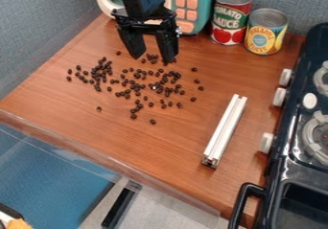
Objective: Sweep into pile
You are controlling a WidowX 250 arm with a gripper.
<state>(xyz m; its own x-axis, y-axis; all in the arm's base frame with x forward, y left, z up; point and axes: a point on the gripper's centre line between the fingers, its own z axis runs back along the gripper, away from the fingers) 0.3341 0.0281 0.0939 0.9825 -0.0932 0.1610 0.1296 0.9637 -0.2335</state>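
Checking the camera view, I have my gripper [154,58] hanging over the far side of the bean scatter, upper middle of the frame, released, its two fingers spread apart. Dark beans [100,72] lie loose across the back half of the brown wooden table [96,132]: denser clumps at left and centre, a few strays toward the front and right. White bar [224,131] lies at a slant on the table, right of the beans, near the stove. Behind: teal toy appliance [207,5] with pink buttons, then a red-labelled can [232,15] and, just beside it, a shorter yellow-and-blue can [265,34], both upright. Black toy stove [286,151] along the right, white knobs [279,97] facing the table.
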